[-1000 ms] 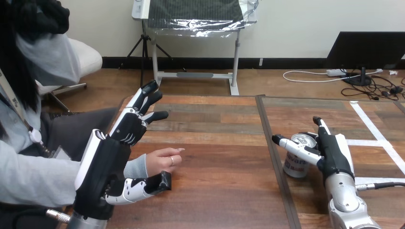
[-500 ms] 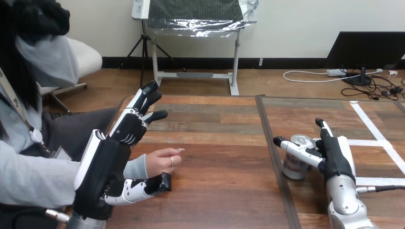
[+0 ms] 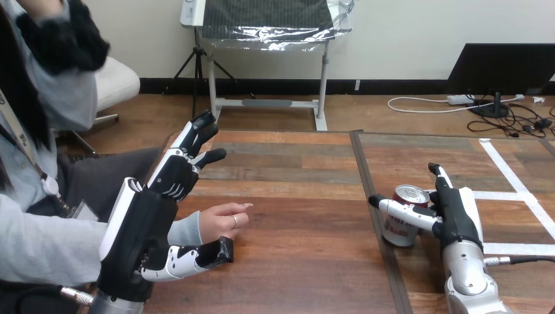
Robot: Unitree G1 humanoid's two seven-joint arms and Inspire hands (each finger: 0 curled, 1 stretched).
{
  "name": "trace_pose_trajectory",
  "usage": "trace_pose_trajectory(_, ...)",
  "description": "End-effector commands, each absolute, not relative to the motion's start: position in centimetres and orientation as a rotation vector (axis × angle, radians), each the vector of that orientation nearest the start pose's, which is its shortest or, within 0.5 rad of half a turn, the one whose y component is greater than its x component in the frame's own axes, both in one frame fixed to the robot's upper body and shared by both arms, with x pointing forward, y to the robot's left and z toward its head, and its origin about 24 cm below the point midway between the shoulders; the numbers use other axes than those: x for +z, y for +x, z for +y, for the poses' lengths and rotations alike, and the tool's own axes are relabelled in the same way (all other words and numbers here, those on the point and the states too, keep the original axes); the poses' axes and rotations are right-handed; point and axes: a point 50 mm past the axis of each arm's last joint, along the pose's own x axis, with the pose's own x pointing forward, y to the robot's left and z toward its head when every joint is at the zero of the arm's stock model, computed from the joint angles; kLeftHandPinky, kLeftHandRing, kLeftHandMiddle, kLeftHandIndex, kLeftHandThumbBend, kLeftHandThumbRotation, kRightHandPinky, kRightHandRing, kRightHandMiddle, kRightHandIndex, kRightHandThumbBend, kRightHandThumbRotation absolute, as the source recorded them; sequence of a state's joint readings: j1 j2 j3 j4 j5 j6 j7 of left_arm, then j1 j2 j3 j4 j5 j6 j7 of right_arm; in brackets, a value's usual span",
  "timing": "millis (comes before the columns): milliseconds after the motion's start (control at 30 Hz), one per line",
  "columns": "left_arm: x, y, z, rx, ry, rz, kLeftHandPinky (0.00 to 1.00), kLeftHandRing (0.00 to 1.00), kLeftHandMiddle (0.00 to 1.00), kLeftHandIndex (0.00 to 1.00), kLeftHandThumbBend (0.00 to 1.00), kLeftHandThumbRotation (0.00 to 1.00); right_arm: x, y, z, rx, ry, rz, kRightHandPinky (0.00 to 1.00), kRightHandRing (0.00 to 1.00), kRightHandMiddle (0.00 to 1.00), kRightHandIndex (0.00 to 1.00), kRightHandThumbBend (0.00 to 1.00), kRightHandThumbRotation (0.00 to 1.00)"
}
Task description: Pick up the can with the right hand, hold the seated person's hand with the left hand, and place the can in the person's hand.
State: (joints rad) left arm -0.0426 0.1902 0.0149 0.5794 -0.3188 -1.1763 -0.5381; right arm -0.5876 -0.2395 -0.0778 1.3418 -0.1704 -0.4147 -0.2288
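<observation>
Seen from the head camera, a single can (image 3: 406, 224) stands on the right half of the wooden bench (image 3: 294, 268), its silver top up; what it contains cannot be told. The right robot hand (image 3: 458, 216) is half closed around it, the fingers straight along the can's far right side and the thumb (image 3: 393, 209) stretched across its front, hiding part of its label. White tape lines (image 3: 517, 186) mark the bench just right of this robot hand. A dark seam (image 3: 370, 196) runs down the bench between the can and the left half, where the person's hand (image 3: 222, 221) lies on the wood, well apart from the can. The left robot hand (image 3: 147, 229) is open, its straight fingers reaching above the person's grey-sleeved wrist and its thumb lying on the near side of the person's hand; whether it touches the wrist cannot be told. Counted on the bench: one can, two robot hands and one person's hand.
</observation>
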Motion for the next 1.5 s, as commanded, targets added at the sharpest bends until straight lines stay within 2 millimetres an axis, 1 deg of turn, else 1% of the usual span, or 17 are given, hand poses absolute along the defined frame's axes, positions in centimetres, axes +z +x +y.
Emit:
trace_pose_trajectory(0,5.3,22.64,19.15,-0.32,0.159,-0.729,0.86,0.96,0.99,0.94,1.0,0.58,-2.25,31.55,-21.33,-0.214,-0.367,0.265,0.69,0.82,0.89,0.94,0.96,0.11)
trace_pose_trajectory(33,5.3,22.64,19.15,-0.321,0.159,-0.728,0.86,0.96,0.99,0.94,1.0,0.58,-2.24,31.54,-21.34,-0.222,-0.35,0.263,0.7,0.83,0.89,0.93,0.96,0.1)
trace_pose_trajectory(67,5.3,22.63,19.15,-0.321,0.158,-0.727,0.86,0.96,0.99,0.94,1.0,0.58,-2.23,31.53,-21.34,-0.226,-0.337,0.261,0.7,0.82,0.88,0.91,0.95,0.06)
trace_pose_trajectory(133,5.3,22.62,19.16,-0.323,0.156,-0.726,0.86,0.96,0.99,0.94,1.0,0.59,-2.19,31.56,-21.33,-0.238,-0.305,0.259,0.71,0.82,0.88,0.9,0.94,0.04)
trace_pose_trajectory(333,5.34,22.59,19.17,-0.323,0.159,-0.729,0.86,0.96,0.99,0.94,1.0,0.59,-2.05,31.64,-21.36,-0.257,-0.283,0.25,0.64,0.75,0.83,0.85,0.92,0.01)
trace_pose_trajectory(367,5.34,22.6,19.16,-0.324,0.157,-0.728,0.86,0.96,0.99,0.94,1.0,0.59,-2.04,31.65,-21.39,-0.261,-0.282,0.25,0.61,0.71,0.79,0.82,0.91,0.01)
trace_pose_trajectory(533,5.35,22.59,19.2,-0.327,0.158,-0.728,0.86,0.96,0.99,0.94,1.0,0.59,-2.03,31.66,-21.63,-0.284,-0.292,0.261,0.58,0.65,0.74,0.78,0.9,0.0)
trace_pose_trajectory(633,5.35,22.58,19.22,-0.326,0.16,-0.728,0.86,0.96,0.99,0.94,1.0,0.6,-2.01,31.65,-21.75,-0.289,-0.309,0.26,0.55,0.62,0.7,0.73,0.9,0.0)
trace_pose_trajectory(833,5.36,22.57,19.21,-0.322,0.157,-0.726,0.86,0.96,0.99,0.94,1.0,0.6,-2.04,31.62,-22.0,-0.312,-0.34,0.273,0.55,0.6,0.65,0.67,0.88,0.0)
trace_pose_trajectory(967,5.43,22.56,19.17,-0.315,0.163,-0.732,0.85,0.95,0.98,0.94,1.0,0.6,-1.97,31.69,-22.11,-0.319,-0.349,0.277,0.53,0.57,0.61,0.63,0.87,0.0)
trace_pose_trajectory(1267,5.46,22.62,19.16,-0.319,0.164,-0.737,0.85,0.95,0.99,0.94,1.0,0.6,-1.7,31.95,-22.23,-0.338,-0.341,0.28,0.48,0.52,0.56,0.57,0.86,0.0)
trace_pose_trajectory(1467,5.5,22.74,19.15,-0.321,0.162,-0.735,0.86,0.96,0.99,0.94,1.0,0.59,-1.44,32.17,-22.23,-0.337,-0.325,0.271,0.45,0.49,0.54,0.55,0.86,0.0)
